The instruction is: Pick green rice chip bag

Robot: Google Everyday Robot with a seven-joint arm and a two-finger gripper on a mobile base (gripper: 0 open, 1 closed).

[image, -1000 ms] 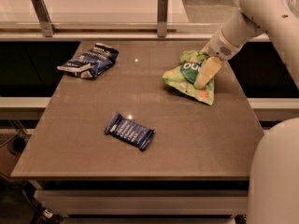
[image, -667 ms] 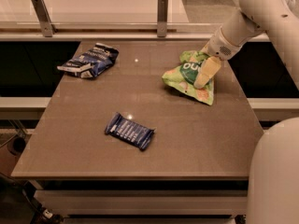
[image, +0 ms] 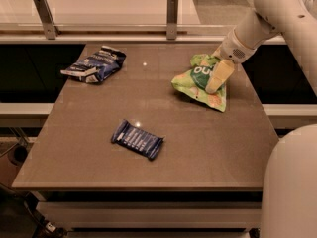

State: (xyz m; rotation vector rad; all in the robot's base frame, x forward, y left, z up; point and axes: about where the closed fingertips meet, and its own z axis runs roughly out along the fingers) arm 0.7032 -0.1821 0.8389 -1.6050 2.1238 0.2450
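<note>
The gripper (image: pixel 218 76) is down on the right rear part of the table (image: pixel 198 155), set against the green rice chip bag (image: pixel 194 80). Whether the jaws are pinching the bag or only resting on it cannot be told from this view. The bag lies directly under and around the gripper. Its crumpled top is bunched up toward the wrist and its lower corner points to the table's front edge. The dark green round logo shows just left of the gripper. The pale arm (image: pixel 257 26) comes down to it from the upper right.

Well apart, at the left rear of the table, lies a dark blue and white snack bag (image: pixel 95 64). A small dark blue bar wrapper (image: pixel 137 139) lies flat toward the front, left of centre.
</note>
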